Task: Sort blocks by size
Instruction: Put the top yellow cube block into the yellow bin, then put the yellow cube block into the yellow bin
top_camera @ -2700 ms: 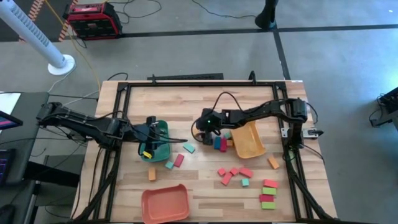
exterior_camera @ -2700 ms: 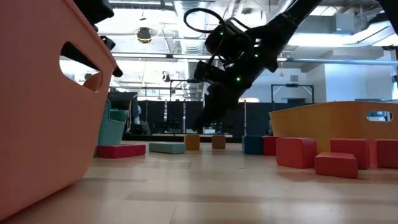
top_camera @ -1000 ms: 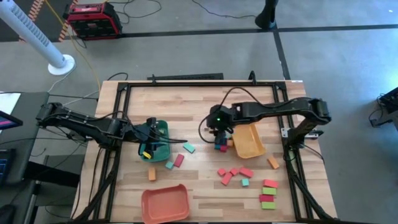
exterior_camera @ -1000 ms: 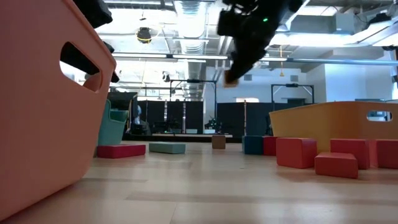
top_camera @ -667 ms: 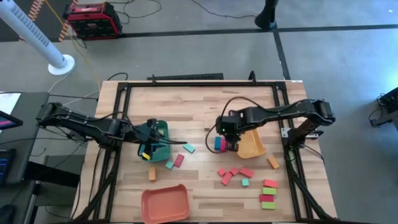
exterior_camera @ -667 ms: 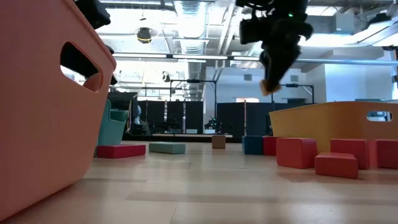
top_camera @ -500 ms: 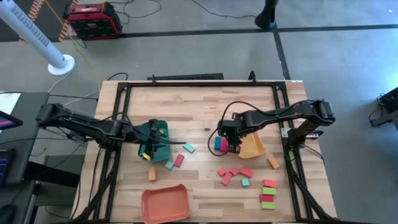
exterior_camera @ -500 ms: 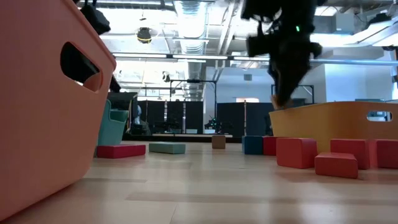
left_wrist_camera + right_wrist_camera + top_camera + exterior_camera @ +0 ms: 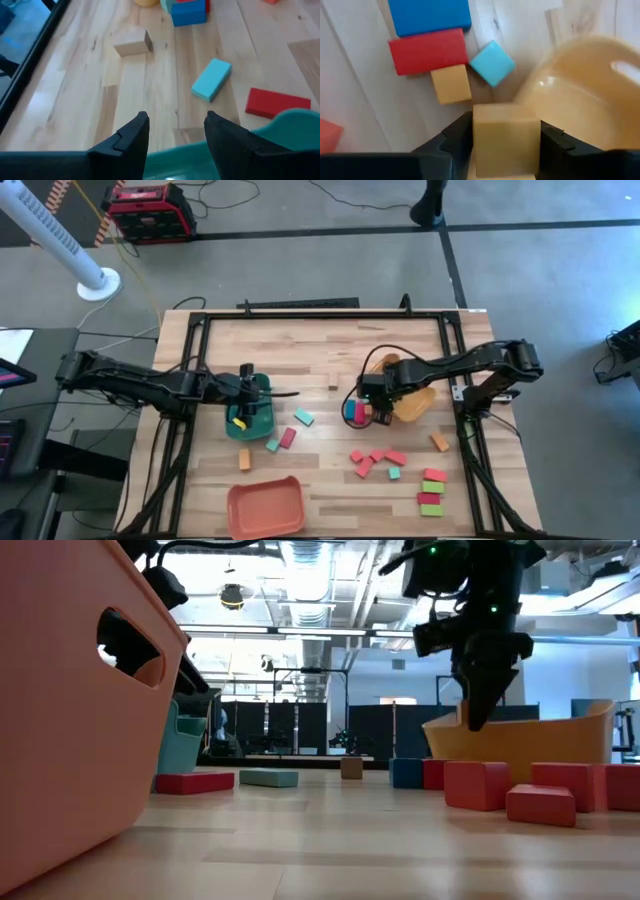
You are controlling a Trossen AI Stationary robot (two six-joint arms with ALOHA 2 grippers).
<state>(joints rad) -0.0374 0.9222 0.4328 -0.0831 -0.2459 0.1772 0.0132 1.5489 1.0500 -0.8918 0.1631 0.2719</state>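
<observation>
grey concrete floor (image 9: 300,270) (taped lines), bright ceiling lights (image 9: 305,555) overhead.

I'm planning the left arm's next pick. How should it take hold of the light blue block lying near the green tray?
Grip the light blue block across its two long sides, coming straight down from above. It lies flat on the table, a short bar with bare wood all round it, so the jaws have room on both sides.

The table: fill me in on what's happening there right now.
The right gripper is shut on an orange block at the rim of the yellow-orange tray, which is tipped up on one side. Blue, red, orange and teal blocks lie just beside it. The left gripper is open over the green tray, holding nothing. More blocks lie loose on the table, and the salmon tray sits at the near edge.
</observation>
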